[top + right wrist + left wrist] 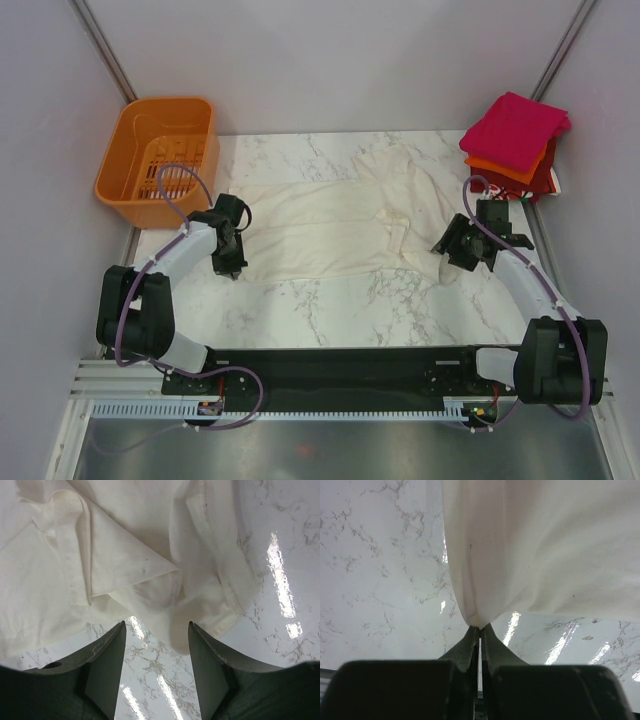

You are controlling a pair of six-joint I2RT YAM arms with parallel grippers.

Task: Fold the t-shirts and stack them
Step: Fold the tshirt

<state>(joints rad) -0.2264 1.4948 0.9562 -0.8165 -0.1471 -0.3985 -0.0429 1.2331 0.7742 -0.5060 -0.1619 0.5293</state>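
Observation:
The large cream-white t-shirt [330, 225] lies spread across the marble table. My left gripper [235, 265] is shut on the shirt's near left corner [479, 615], pinched between the fingertips. My right gripper [448, 262] is open just off the shirt's rumpled right end [150, 580], a fold of cloth reaching between the fingertips [118, 630]. The folded magenta-pink shirt [512, 128] lies on the orange shirt [508, 166] and the dark red shirt [545, 176] in a stack at the back right.
An orange plastic slotted basket [160, 160] stands at the back left, close behind my left arm. Grey walls enclose the table on three sides.

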